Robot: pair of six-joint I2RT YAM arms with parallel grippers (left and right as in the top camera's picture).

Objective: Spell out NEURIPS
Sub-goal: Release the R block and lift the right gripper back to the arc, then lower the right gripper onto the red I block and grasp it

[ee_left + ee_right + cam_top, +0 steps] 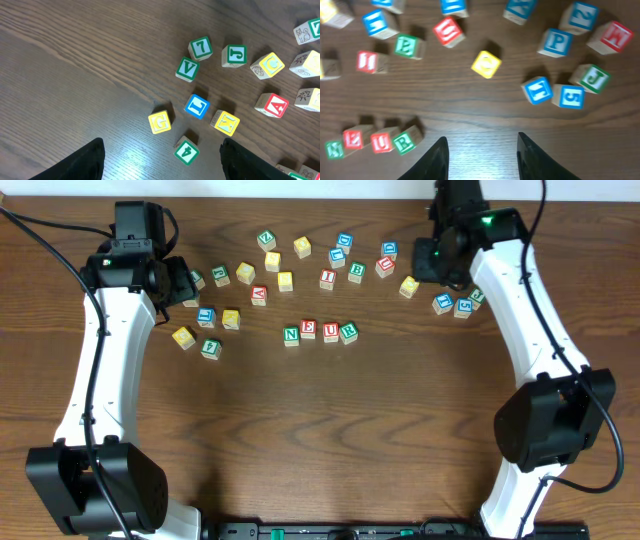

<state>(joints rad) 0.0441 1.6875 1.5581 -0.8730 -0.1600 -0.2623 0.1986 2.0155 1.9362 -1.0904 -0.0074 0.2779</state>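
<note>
Left fingers (75,162): spread apart, nothing between them, raised over the bench (75,75).
Right fingers (434,160): also spread apart and empty, above bare wood.
Word so far: N block (291,334), E block (309,329), U block (330,332) and R block (348,333) side by side in one row at mid-bench.
Row against the fingers: well apart from the left fingers; just ahead of the right fingers and off to one side, outside one fingertip in the right wrist view.
R block: turned slightly askew against the other three.
I block (370,61): red letter, farther ahead of the right fingers than the row, loose among scattered blocks.
P block (555,42): blue letter, ahead of the right fingers, on the opposite side from the row.
Yellow block (486,64): straight ahead of the gap between the right fingers, face too blurred to read.
Ahead of the left fingers: 4 block (186,151) nearest, in line with the gap; G block (160,121) just beyond it; L block (197,106) past that.
</note>
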